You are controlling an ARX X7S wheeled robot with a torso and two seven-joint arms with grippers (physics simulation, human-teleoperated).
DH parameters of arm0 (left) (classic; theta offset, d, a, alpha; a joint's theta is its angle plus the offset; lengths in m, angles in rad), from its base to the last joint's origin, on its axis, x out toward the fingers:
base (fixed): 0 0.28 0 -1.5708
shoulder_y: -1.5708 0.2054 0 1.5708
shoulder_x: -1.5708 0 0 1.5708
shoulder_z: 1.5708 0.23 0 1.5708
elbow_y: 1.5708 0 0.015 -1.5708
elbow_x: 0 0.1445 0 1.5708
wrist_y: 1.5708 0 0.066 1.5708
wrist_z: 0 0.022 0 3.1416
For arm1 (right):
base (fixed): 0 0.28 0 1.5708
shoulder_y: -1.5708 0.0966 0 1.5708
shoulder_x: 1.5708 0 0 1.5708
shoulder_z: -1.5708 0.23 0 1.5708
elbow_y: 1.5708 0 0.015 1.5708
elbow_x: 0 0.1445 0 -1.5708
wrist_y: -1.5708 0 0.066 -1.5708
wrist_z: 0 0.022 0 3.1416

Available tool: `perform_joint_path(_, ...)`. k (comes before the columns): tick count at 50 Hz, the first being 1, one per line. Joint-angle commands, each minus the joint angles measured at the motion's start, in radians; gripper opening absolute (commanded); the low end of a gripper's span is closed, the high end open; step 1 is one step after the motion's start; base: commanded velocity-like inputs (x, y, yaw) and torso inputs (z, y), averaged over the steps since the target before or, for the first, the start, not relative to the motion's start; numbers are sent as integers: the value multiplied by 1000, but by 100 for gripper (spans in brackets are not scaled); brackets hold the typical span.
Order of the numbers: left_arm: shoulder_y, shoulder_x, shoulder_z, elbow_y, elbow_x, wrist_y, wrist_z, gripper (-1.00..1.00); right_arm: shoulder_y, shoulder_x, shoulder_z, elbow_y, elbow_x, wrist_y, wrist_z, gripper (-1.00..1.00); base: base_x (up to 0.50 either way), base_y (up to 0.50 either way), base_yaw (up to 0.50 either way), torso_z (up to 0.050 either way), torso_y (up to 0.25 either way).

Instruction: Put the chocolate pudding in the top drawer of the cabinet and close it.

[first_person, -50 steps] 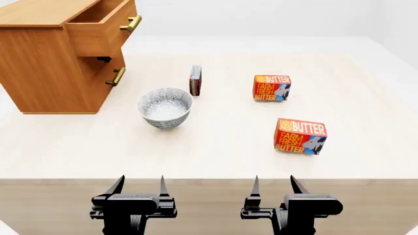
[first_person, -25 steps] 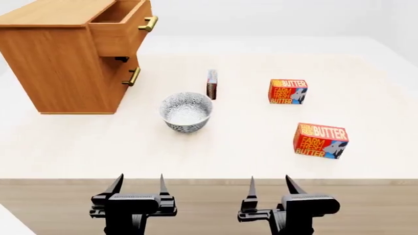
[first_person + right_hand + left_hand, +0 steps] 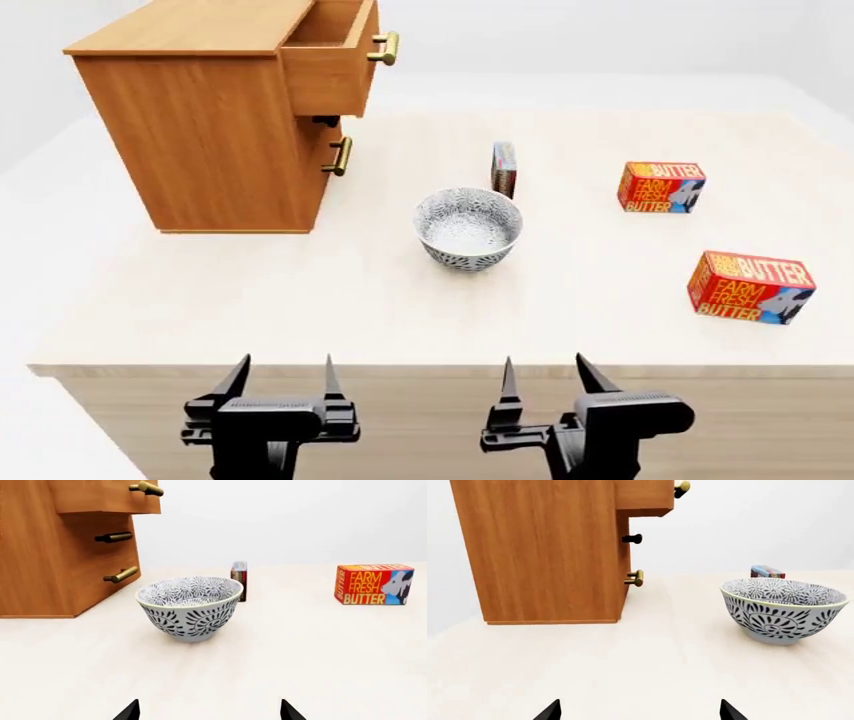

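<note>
Head view: cabinet (image 3: 214,120), chocolate pudding (image 3: 503,168) shifted right since earlier.

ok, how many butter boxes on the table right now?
2. One butter box sits at the far right, level with the chocolate pudding; the other lies nearer the robot, by the right edge. None seems hidden.

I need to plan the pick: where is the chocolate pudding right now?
In the head view the chocolate pudding stands on edge just behind the bowl, between the cabinet and the farther butter box.
</note>
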Motion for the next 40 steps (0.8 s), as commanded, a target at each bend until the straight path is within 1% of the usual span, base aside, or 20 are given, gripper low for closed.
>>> perform_joint_path(1,2,-11,18,-15,-24,43,-1,100,-3,17,-11,-25,27,15,12,100,0,0,0,0,0)
perform_joint_path(6,7,-20,29,-26,-45,95,20,100,-3,20,-21,3,17,-14,20,100,0,0,0,0,0)
perform_joint_path(9,8,-25,37,-30,-52,105,29,100,-4,27,-24,-30,20,14,29,100,0,0,0,0,0)
perform_joint_path(13,5,-28,41,-35,-52,103,22,100,-2,33,-41,-9,-12,-10,39,100,0,8,0,0,0)
perform_joint_path(17,8,-33,49,-37,-50,115,22,100,-4,38,-42,-41,7,11,37,100,0,461,0,0,0)
perform_joint_path(20,8,-37,54,-40,-53,128,25,100,-1,36,-36,-44,11,17,53,100,0,0,0,0,0)
perform_joint_path(21,10,-42,59,-32,-64,109,36,100,-2,36,-36,-45,9,16,57,100,0,0,0,0,0)
perform_joint_path(22,19,-61,69,-2,-150,66,110,100,0,35,-36,-45,9,18,62,100,0,0,0,0,0)
perform_joint_path(23,24,-73,72,20,-204,33,148,100,2,35,-36,-45,9,19,65,100,0,0,0,20,0)
perform_joint_path(33,17,-103,78,45,-209,28,162,100,20,37,-37,-46,26,33,78,100,0,0,0,49,0)
perform_joint_path(36,3,-108,75,50,-203,29,155,100,31,46,-32,-94,58,113,80,100,0,0,0,50,0)
perform_joint_path(40,-16,-124,71,88,-208,-2,146,100,44,64,-38,-132,63,156,79,100,0,0,0,50,0)
